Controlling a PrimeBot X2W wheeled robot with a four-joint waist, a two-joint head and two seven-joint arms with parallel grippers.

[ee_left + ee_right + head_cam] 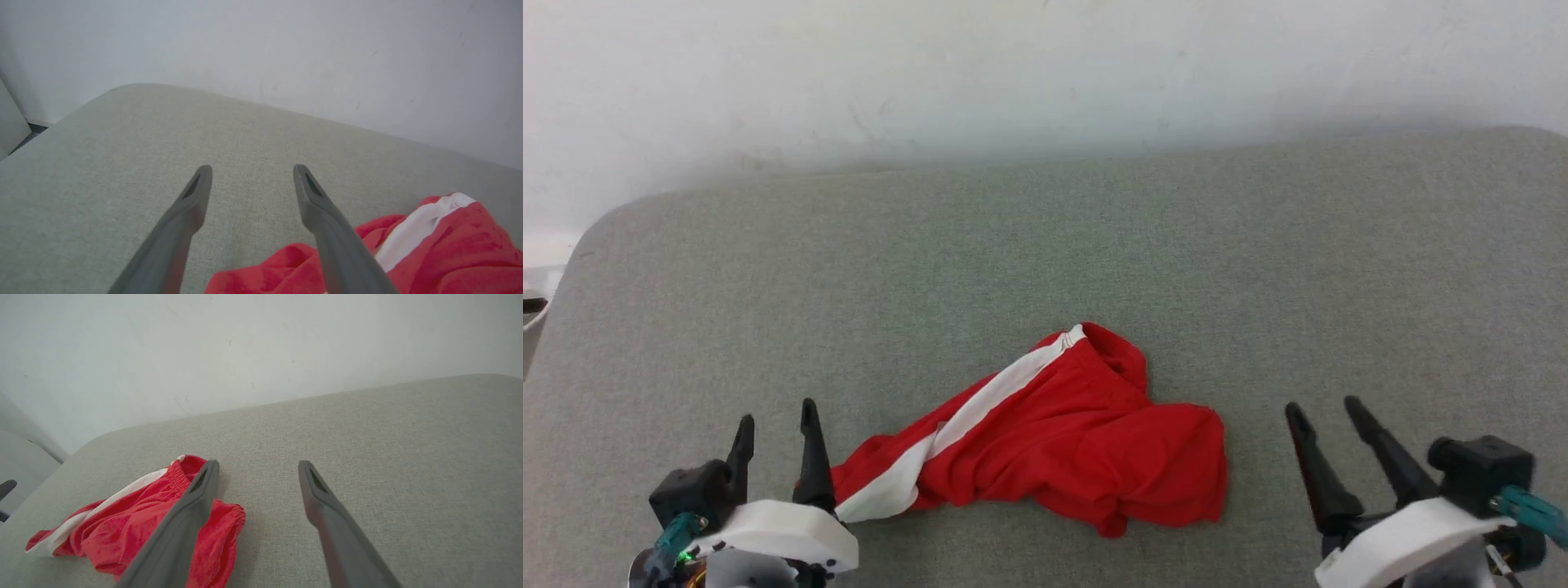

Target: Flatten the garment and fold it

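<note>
We see the garment (pixel 1054 433): thin bright red fabric with a broad white stripe (pixel 992 394), crumpled into a low, wrinkled, roughly wedge-shaped heap, with a gathered elastic edge bunched at its far end. It lies on the surface (pixel 1045 245), a grey-green woven pad with rounded corners, matte and slightly fuzzy. A plain white, scuffed wall (pixel 1045 73) stands beyond the garment. The left tool (pixel 776 412) has two long dark tapered fingers, moderately parted and holding nothing. It sits just beside the garment's striped left end, and its inner finger does not touch cloth. The right tool (pixel 1321 405) has the same dark fingers, parted about as much and empty. It sits to the garment's right, clear of it, over bare pad.
</note>
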